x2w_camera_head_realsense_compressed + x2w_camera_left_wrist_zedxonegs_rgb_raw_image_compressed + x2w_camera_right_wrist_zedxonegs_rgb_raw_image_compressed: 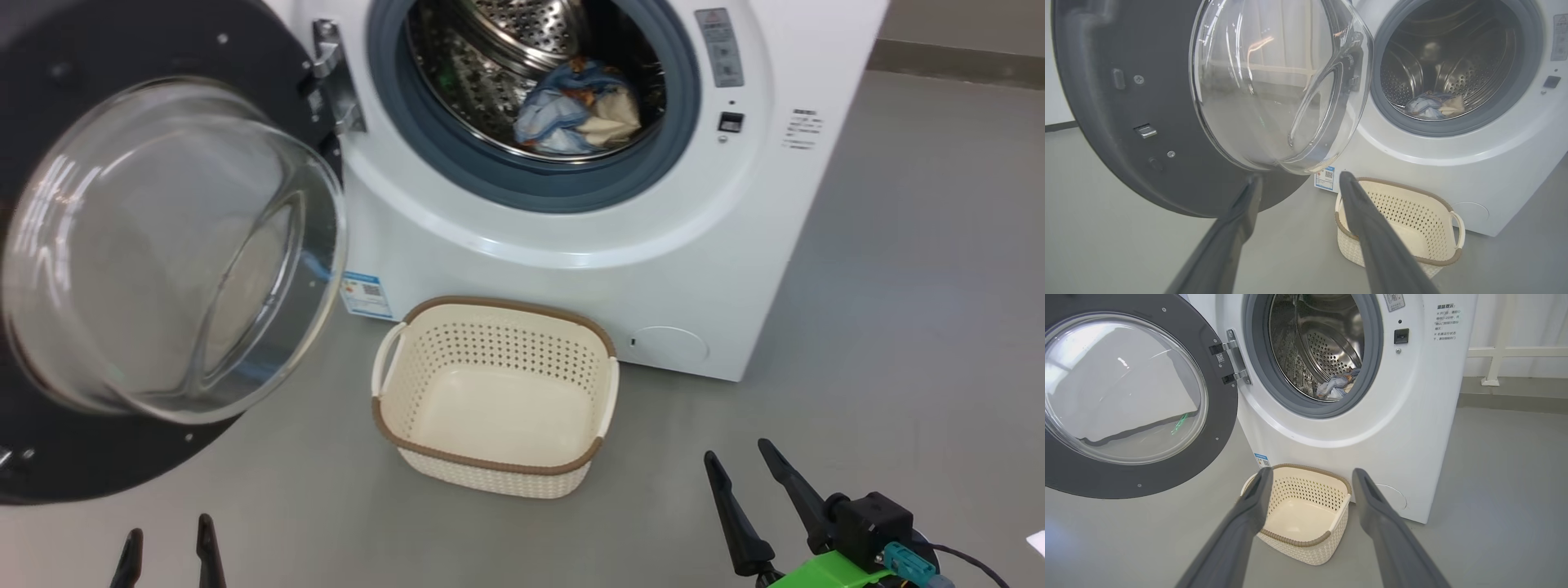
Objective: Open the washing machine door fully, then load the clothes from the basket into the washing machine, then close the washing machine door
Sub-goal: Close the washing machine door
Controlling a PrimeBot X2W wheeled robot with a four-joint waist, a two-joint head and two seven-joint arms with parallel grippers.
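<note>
Clothes point(575, 110) in drum of washing machine point(571, 278), heaped low, close behind grey ring. Basket point(490, 467) bare, on floor point(898, 327) against machine's front, under opening. Washing machine door point(167, 249) swung wide to left.

Left gripper point(169, 543), right gripper point(739, 453): jaws spread, nothing held, over floor short of basket.

Left to do: shut door. Risks, judged:
- fingers skid off bulging glass or glossy rim
- soft push leaves latch uncaught
- bowl pinches fabric against ring
</note>
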